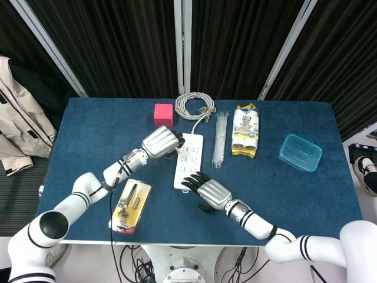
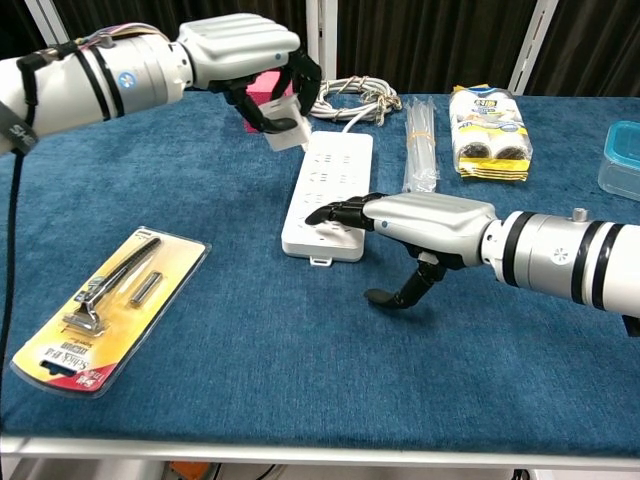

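Our left hand [image 2: 240,55] pinches a white plug [image 2: 283,134] in curled fingers, just off the strip [image 2: 330,190]. Our right hand [image 2: 425,220] presses the strip's near end with outstretched fingertips [image 2: 325,213], holding nothing.

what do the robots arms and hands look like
Both arms are glossy white tubes with black bands near the wrists. The left hand and right hand have silver-grey backs and black fingers. A black cable hangs from the left arm, whose wrist bears a small round blue mark.

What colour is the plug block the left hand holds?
White; the plug block in the left hand shows best in the chest view.
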Motion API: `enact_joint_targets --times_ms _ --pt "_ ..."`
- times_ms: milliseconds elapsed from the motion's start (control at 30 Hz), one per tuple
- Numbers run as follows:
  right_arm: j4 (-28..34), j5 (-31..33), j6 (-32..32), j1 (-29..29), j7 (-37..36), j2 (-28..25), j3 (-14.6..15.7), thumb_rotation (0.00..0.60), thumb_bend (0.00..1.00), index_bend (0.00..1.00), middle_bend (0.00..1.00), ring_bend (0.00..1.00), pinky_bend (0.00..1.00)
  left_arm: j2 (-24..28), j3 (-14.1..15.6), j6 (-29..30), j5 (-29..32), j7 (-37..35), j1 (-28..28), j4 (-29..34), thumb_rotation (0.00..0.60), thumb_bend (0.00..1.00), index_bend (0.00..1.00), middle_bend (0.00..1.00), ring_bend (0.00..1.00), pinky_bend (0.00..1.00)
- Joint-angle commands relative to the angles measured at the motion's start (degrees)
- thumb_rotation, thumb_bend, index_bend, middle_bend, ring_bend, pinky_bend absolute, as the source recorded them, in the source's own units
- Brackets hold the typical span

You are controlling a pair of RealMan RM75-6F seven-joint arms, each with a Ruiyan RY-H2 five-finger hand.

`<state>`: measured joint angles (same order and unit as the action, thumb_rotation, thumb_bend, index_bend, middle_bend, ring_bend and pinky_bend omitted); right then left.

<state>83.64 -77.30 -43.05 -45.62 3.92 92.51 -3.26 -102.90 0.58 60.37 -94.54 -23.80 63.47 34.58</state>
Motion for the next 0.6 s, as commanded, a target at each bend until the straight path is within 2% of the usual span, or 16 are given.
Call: enact_joint_targets --times_ms 33,100,167,233,333,400,500,600 --pt "0.4 -1.4 -1.8 0.5 -0.7 0.1 -0.1 0.600 0.33 0.00 0.08 0.00 0.00 1.6 -0.3 -0.6 1.6 2.7 -1.9 2.4 0.600 0.50 0.66 0.80 0.77 0.93" --pt "0.7 -2.4 -2.8 0.8 -1.2 -0.1 0.0 0.600 0.33 0.00 0.08 0.00 0.00 2.2 -0.6 -2.0 2.8 4.5 -2.9 3.7 0.600 0.50 0.62 0.77 0.72 0.88" --pt "1.1 -3.5 -4.1 1.2 -1.6 -0.3 0.1 0.600 0.33 0.00 0.08 0.00 0.00 3.3 -0.9 -4.4 4.4 7.1 -3.7 6.1 0.600 0.44 0.50 0.67 0.60 0.77" --pt "1.5 -4.3 -5.2 1.5 -2.0 -0.7 0.1 0.600 0.33 0.00 0.08 0.00 0.00 4.5 -1.5 -6.3 6.2 10.1 -4.3 9.1 0.600 0.30 0.34 0.52 0.42 0.61" --pt "2.2 -5.2 -6.6 1.9 -2.4 -1.4 0.1 0.600 0.33 0.00 0.07 0.00 0.00 5.7 -2.6 -7.3 8.1 14.3 -5.2 12.6 0.600 0.19 0.22 0.38 0.28 0.48" --pt "3.1 -5.9 -7.9 2.4 -2.4 -2.3 0.1 0.600 0.33 0.00 0.07 0.00 0.00 6.5 -3.5 -6.7 9.3 17.1 -6.1 14.8 0.600 0.16 0.20 0.34 0.25 0.43" --pt "5.2 -7.0 -11.1 3.7 -2.2 -4.9 -0.1 0.600 0.33 0.00 0.07 0.00 0.00 8.1 -4.6 -4.8 11.2 19.5 -8.3 18.3 0.600 0.15 0.19 0.34 0.25 0.41" --pt "8.4 -8.1 -15.3 6.2 -1.5 -9.6 0.2 0.600 0.33 0.00 0.07 0.00 0.00 11.4 -5.5 -1.0 13.4 21.2 -12.3 23.4 0.600 0.14 0.18 0.33 0.25 0.39"
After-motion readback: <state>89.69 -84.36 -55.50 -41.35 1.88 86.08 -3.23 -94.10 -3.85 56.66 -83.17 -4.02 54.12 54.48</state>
